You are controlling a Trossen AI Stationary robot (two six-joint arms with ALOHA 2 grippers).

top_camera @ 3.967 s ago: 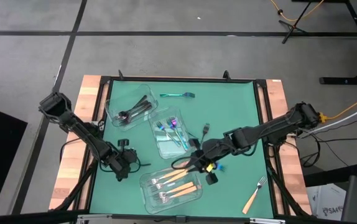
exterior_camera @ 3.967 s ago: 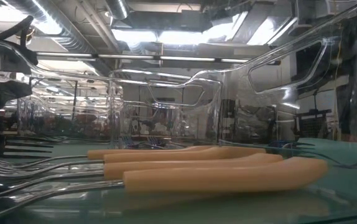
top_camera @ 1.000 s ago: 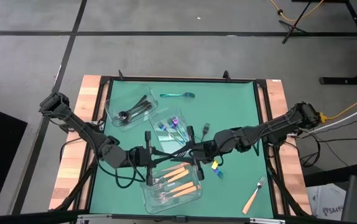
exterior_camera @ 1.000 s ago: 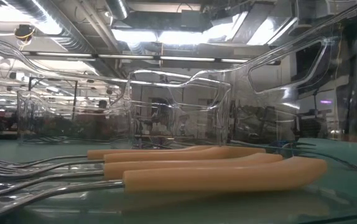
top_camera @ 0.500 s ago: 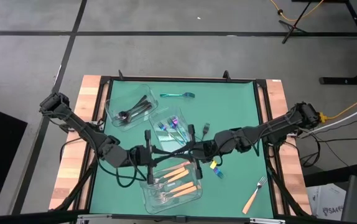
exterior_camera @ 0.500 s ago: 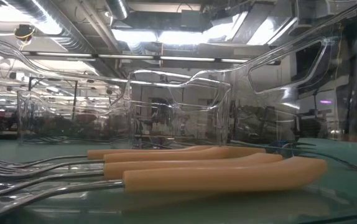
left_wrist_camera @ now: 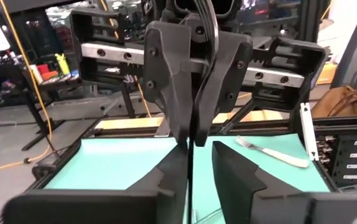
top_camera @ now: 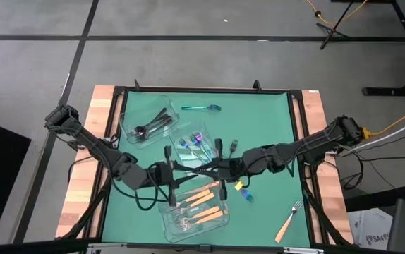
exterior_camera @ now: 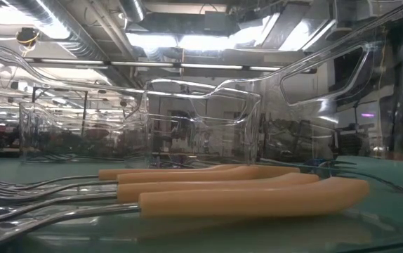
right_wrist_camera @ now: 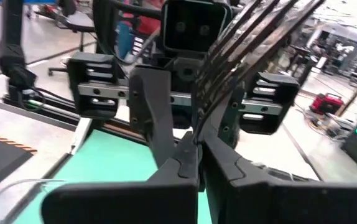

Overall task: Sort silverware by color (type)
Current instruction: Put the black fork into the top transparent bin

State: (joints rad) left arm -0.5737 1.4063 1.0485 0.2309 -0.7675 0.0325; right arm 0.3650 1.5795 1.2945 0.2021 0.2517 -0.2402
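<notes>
Over the middle of the green mat (top_camera: 259,127), the left gripper (top_camera: 174,171) and right gripper (top_camera: 215,168) face each other, apparently passing a black fork (right_wrist_camera: 241,37) across so it can reach the bin of black pieces (top_camera: 148,125). The right wrist view shows the right gripper's fingers pinching the fork's handle, tines up; the left wrist view shows the left fingers slightly spread around the thin handle (left_wrist_camera: 189,168). The low view shows orange-handled forks (exterior_camera: 243,193) in front.

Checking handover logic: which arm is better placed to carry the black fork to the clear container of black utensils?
Left. The clear plastic container of black utensils lies on that arm's side; the left gripper brackets the slim black fork that the right gripper clamps.
</notes>
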